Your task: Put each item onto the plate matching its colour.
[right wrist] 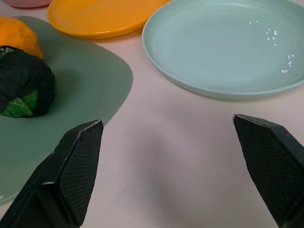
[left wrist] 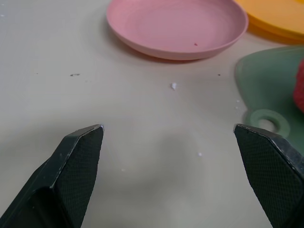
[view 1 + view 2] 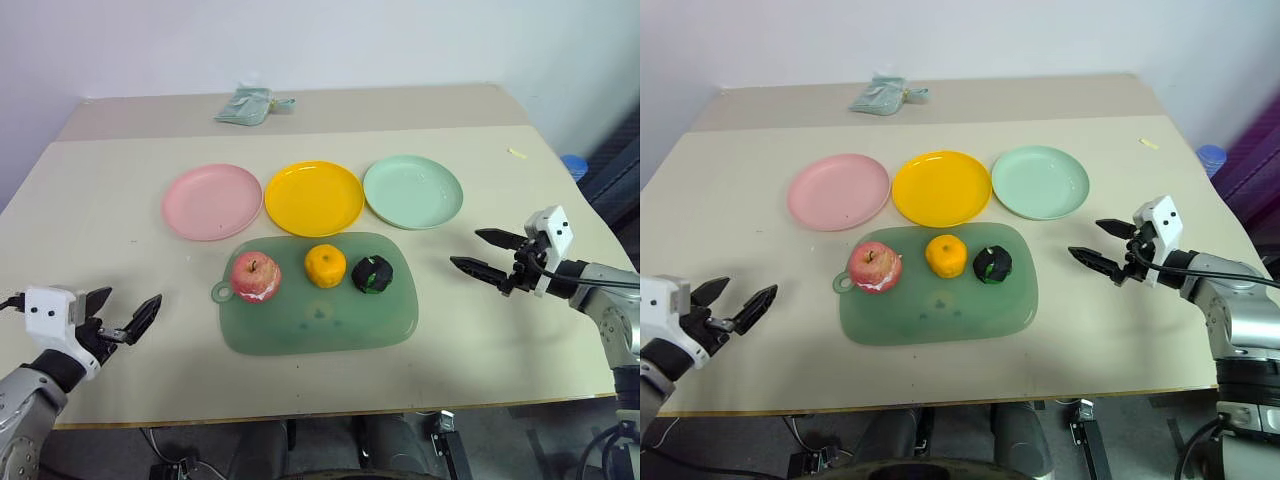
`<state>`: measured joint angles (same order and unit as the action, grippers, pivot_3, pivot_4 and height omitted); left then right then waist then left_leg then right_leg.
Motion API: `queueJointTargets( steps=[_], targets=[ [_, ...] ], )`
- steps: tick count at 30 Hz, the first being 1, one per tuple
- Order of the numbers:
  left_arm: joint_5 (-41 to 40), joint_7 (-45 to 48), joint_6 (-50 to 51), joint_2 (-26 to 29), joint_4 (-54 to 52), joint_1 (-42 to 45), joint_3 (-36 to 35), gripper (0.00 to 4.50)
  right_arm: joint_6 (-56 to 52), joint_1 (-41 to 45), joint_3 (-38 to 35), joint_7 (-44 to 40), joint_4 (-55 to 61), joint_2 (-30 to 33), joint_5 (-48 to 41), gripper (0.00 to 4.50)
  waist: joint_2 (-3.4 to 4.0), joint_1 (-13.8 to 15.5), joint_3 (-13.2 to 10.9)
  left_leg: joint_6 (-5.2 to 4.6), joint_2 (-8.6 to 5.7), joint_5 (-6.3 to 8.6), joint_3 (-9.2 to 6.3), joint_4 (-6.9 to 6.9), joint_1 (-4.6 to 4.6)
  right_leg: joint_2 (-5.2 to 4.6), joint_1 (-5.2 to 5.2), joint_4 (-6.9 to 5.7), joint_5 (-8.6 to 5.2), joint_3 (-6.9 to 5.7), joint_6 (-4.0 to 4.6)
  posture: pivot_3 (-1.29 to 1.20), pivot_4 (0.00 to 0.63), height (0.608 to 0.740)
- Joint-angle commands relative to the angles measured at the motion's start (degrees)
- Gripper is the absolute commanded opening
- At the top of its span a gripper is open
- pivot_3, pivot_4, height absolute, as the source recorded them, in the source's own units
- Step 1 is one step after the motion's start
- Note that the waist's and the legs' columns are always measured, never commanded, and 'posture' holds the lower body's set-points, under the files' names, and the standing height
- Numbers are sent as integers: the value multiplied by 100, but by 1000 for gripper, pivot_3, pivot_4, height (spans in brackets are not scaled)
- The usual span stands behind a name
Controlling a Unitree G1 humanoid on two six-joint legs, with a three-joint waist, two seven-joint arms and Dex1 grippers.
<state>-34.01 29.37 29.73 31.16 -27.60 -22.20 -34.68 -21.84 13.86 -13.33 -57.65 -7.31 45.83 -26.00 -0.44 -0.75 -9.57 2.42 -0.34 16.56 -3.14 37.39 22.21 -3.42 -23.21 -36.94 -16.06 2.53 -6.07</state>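
Nowhere on apple (image 3: 256,276) or plates (image 3: 313,197) is writing legible.

apple (image 3: 255,276): red-pink, with paler whitish patches on the lower part
mandarin (image 3: 325,265): plain orange
lumpy ball (image 3: 372,273): dark green-black, with brighter green patches
pink plate (image 3: 212,201): plain pale pink
yellow plate (image 3: 314,197): bright yellow-orange
green plate (image 3: 413,191): pale mint green, with a few white specks
board (image 3: 330,320): translucent dull green
table (image 3: 110,250): beige
cloth wad (image 3: 248,105): pale grey-green
left gripper (image 3: 125,318): black fingers with a fine textured pattern, white housing
right gripper (image 3: 482,252): black fingers, white housing
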Motion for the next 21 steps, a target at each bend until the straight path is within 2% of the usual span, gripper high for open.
queueJointTargets(
  steps=[1,12,21],
  targets=[
    [-53,-59,-26,-2,-207,-8,-130,4500,-17,75,-52,53,281,-46,-69,4439,0,2,0,0,0,0,0,0,0,0,0,0,0,0,0,0,150,740],
    [-317,-241,103,-52,-354,225,28,4500,-143,229,-51,469,372,-207,20,4439,0,9,0,0,0,0,0,1,0,1,0,-1,0,0,0,0,150,740],
    [-471,15,200,217,302,1161,251,4500,-701,-236,-407,798,1339,-306,-544,4439,0,3,0,0,-1,0,-3,1,0,8,1,-5,0,0,-1,0,150,740]
  ],
)
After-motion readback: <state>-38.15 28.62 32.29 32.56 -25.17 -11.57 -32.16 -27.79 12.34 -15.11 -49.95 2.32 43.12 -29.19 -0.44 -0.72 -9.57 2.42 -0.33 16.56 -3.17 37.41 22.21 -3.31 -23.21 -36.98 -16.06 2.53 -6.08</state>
